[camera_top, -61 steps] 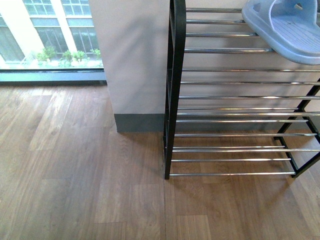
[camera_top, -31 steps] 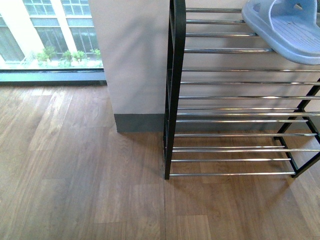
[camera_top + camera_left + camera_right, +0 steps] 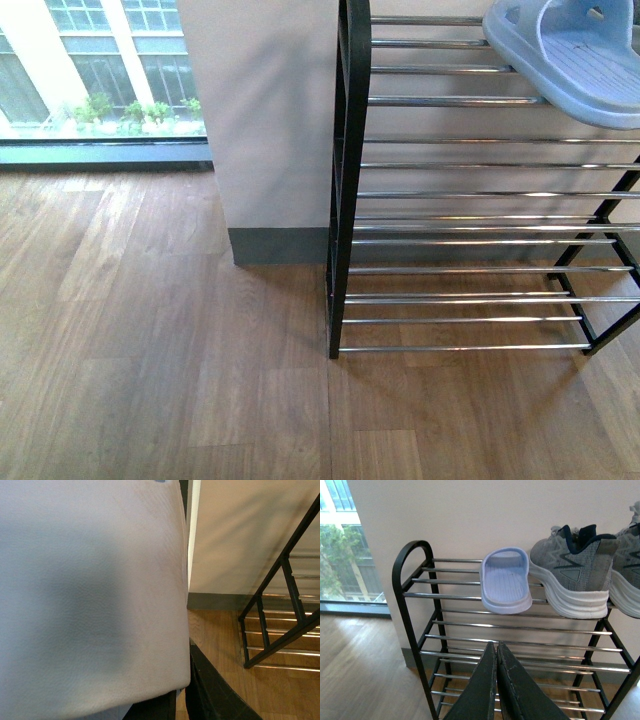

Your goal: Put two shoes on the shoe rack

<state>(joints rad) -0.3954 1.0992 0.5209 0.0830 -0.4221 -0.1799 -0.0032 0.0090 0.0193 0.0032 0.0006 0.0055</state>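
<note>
The front view looks down at the floor and the shoe rack (image 3: 470,195) left end, the right wrist view faces the same rack (image 3: 520,630) frontally from farther back, while the left wrist view sits pressed against a pale surface.

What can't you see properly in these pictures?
- Left gripper: the left wrist view is mostly filled by a pale object pressed close to the lens; what it is, and whether the jaws hold it, cannot be told.
- Second sneaker: cut off by the right wrist view's edge.
- Slipper: cut off by the front view's top corner.
- Both arms: outside the front view.
</note>
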